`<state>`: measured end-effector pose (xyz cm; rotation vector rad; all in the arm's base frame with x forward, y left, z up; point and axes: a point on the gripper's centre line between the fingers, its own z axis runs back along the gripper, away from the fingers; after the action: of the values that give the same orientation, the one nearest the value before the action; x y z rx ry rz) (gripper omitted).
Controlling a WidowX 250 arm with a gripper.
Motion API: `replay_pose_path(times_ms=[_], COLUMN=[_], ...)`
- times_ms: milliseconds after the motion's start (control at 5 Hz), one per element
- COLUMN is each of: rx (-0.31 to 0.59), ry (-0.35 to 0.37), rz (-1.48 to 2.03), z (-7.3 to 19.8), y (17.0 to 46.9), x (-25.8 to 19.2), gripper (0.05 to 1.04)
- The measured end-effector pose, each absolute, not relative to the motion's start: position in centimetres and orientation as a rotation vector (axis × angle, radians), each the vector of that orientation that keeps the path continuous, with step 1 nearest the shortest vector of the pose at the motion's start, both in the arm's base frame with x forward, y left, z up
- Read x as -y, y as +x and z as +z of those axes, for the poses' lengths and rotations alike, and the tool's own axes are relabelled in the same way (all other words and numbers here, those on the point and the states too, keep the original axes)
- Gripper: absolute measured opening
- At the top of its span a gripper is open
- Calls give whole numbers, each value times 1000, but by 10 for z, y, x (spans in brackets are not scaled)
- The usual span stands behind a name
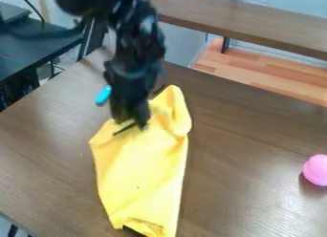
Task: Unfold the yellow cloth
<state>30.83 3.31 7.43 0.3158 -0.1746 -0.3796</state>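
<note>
Cloth (144, 169) in plain yellow fabric lies lengthwise on a brown wood-grain table (256, 135), left of the middle, narrowing towards the near edge. Soft creases run down it; its far right part is bunched into a rounded, puffed fold, and its near end is crumpled around a small dark gap, with the lowest tip cut off. The black gripper (133, 123) hangs over the cloth's far left part, blurred and dark; how far its jaws stand open, and whether they have hold of any fabric, I cannot tell. A smooth bright-blue piece (103, 95) shows just left of the gripper, too unclear to name. Well apart, at the right, sits a round pink ball (315, 170), slightly cut off. Beyond are a black table (38, 45) at far left and a brown wooden bench top (243, 22) at far right.
</note>
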Motion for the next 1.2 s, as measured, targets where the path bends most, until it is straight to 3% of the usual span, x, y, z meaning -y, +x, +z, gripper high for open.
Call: replay_pose_path(times_ms=[400,1000,1200], rx=[28,-207,-261], ry=[86,-202,-327], rz=[-245,-44,28], z=[77,66,72], y=[339,350,359], x=[-15,23,33], gripper=[49,49,49])
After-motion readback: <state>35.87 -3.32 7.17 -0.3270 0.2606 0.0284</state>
